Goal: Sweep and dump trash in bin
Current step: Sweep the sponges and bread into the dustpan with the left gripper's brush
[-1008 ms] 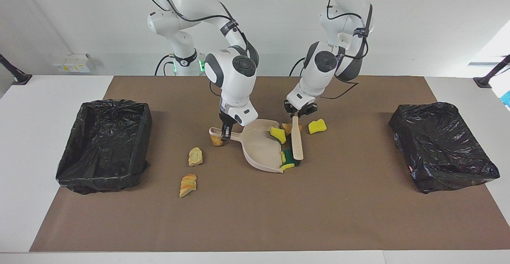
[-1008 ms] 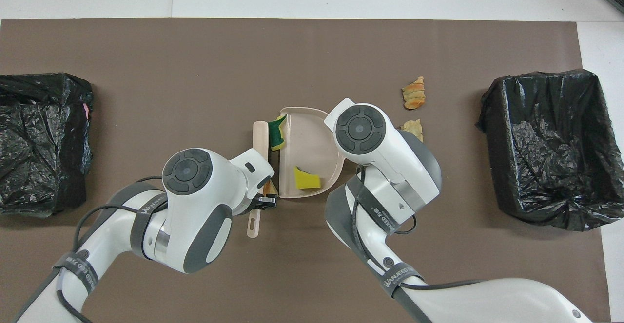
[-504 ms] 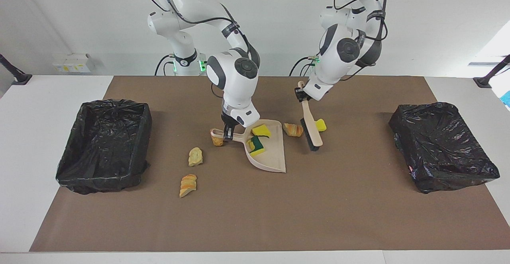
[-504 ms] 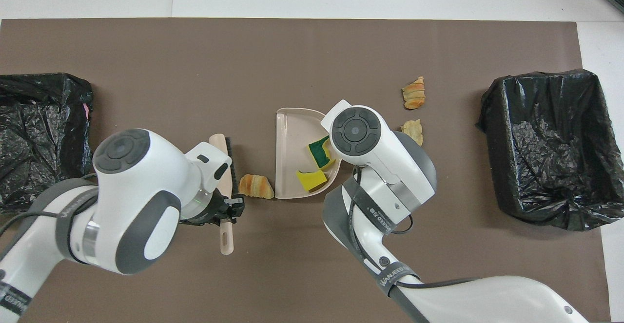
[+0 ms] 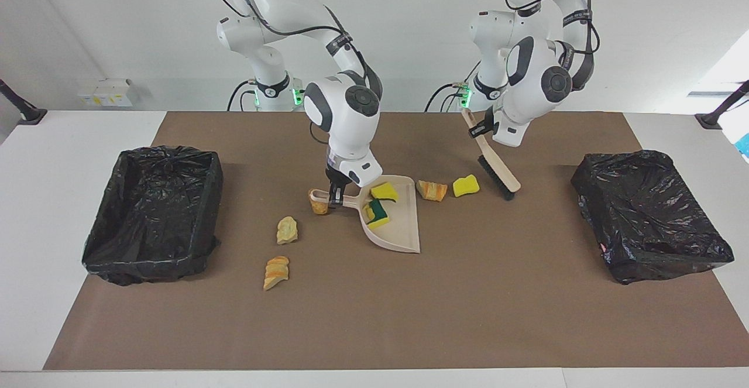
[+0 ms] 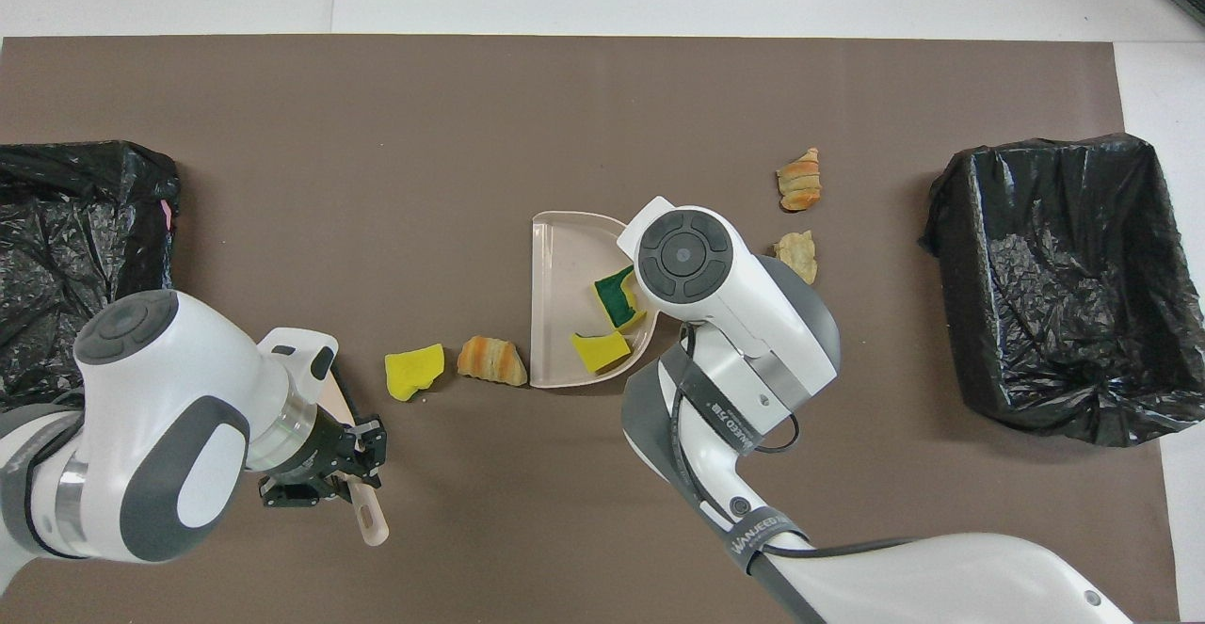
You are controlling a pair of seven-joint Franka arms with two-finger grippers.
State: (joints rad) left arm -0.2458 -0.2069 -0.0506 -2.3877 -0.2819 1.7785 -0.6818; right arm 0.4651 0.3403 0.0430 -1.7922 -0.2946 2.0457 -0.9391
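Honestly the risk: left gripper [image 5: 484, 126] clamping the brush [image 5: 496, 169] mid-mat overswings and flicks the yellow sponge [image 5: 466, 185] past the dustpan [image 5: 398, 230], whose handle the right gripper [image 5: 335, 196] grips.

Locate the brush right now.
The brush is in the left gripper, tilted bristles-down over the mat beside the yellow sponge chunk, toward the left arm's end of the table.

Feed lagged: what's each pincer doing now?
Left pincer: closed on the brush handle.
Right pincer: closed on the dustpan handle.
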